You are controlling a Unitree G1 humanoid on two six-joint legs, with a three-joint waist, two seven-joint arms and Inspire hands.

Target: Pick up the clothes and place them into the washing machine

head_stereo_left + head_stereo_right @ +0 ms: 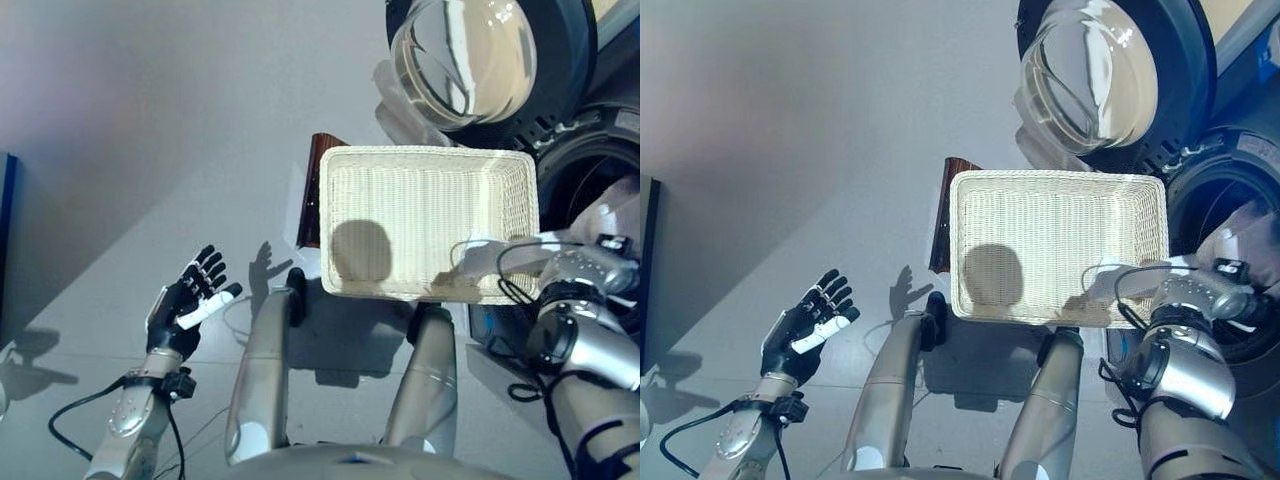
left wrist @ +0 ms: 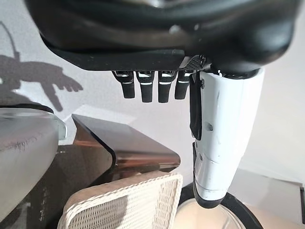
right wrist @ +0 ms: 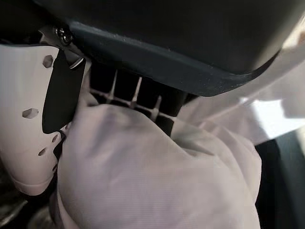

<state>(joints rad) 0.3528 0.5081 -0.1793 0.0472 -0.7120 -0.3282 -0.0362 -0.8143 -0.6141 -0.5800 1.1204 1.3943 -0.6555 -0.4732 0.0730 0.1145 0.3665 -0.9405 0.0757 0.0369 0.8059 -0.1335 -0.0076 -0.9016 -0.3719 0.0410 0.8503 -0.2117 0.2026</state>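
Observation:
A white garment [image 3: 152, 176] is bunched in my right hand [image 3: 125, 88], with the fingers and the white-covered thumb [image 3: 28, 119] closed round it. The hand holds it at the dark drum opening [image 1: 590, 175] of the washing machine on the right, where the white cloth [image 1: 622, 212] shows at the rim. The round glass door [image 1: 465, 55] stands swung open above. My left hand [image 1: 188, 298] hangs open over the floor at the lower left, holding nothing. A white wicker basket [image 1: 430, 152] sits in the middle with nothing in it.
A glossy brown board [image 1: 312, 190] stands against the basket's left side, also seen in the left wrist view [image 2: 128, 148]. A dark blue object [image 1: 5, 230] lies at the far left edge. Grey floor spreads to the left of the basket.

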